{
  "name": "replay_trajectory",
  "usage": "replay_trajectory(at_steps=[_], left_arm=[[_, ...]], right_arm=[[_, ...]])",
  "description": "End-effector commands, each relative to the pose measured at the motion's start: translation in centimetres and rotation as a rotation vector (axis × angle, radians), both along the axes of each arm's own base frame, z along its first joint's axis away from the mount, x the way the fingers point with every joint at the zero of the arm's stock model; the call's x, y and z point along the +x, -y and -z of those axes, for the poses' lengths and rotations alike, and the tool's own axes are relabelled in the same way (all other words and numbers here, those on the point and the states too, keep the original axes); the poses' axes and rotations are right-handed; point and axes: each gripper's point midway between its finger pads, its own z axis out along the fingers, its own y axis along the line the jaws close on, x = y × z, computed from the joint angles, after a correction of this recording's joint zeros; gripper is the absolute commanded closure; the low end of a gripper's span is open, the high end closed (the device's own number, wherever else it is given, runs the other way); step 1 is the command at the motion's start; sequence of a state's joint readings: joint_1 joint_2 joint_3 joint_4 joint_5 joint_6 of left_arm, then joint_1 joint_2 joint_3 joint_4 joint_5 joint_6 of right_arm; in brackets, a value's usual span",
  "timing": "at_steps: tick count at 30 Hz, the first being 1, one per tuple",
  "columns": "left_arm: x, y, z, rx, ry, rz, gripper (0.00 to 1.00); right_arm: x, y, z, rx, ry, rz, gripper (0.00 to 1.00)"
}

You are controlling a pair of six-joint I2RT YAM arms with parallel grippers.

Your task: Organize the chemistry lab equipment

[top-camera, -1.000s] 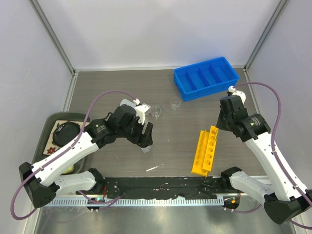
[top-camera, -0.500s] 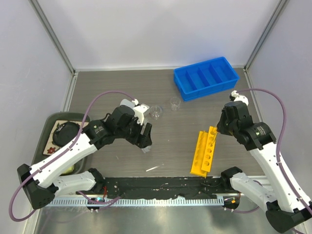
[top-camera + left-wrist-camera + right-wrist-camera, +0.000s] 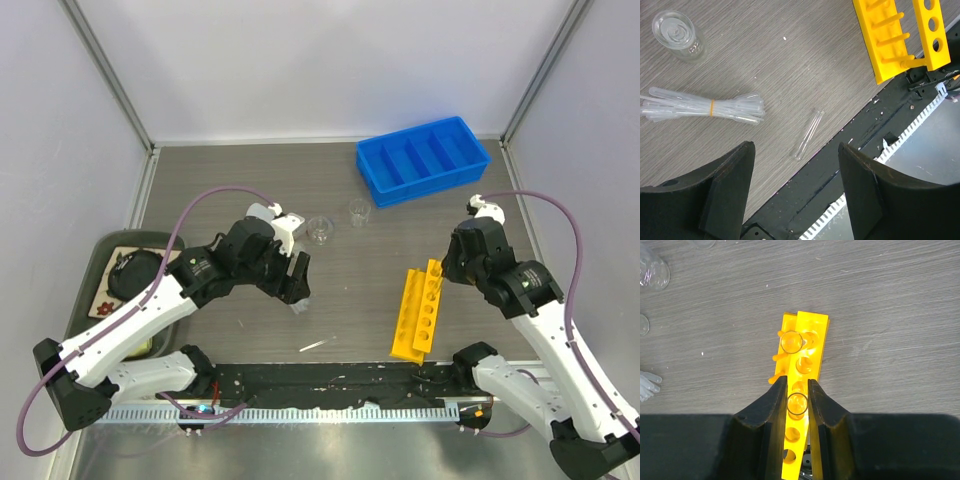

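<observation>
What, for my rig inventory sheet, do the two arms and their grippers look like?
Both the left arm and the right arm have white link shells with black joints. A thin purple cable loops loosely along each one up to the wrist. The left gripper and the right gripper are matte black, each with two broad, blocky fingers.
</observation>
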State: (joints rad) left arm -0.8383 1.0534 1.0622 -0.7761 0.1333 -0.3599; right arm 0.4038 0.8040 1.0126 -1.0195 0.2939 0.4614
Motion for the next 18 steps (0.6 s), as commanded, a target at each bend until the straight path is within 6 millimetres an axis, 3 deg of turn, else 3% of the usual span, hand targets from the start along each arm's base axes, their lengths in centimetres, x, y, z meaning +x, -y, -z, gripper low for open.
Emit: replay_trajectory(at_steps=[1, 12, 18], left_arm=[[0.3, -0.1, -0.8, -0.018, 0.028, -0.013, 0.29], [0.3, -0.3, -0.5, 0.0, 0.027, -0.011, 0.29], [0.2, -0.5, -0.6, 0.004, 0.029, -0.014, 0.29]], right_arm=[[0.5, -0.8, -0.4, 0.023, 0.05, -0.014, 0.99], [1.5, -2.8, 0.7, -0.032, 0.029, -0.013, 0.99], [1.8, -4.0, 3.0, 0.012, 0.0, 0.017, 0.99]])
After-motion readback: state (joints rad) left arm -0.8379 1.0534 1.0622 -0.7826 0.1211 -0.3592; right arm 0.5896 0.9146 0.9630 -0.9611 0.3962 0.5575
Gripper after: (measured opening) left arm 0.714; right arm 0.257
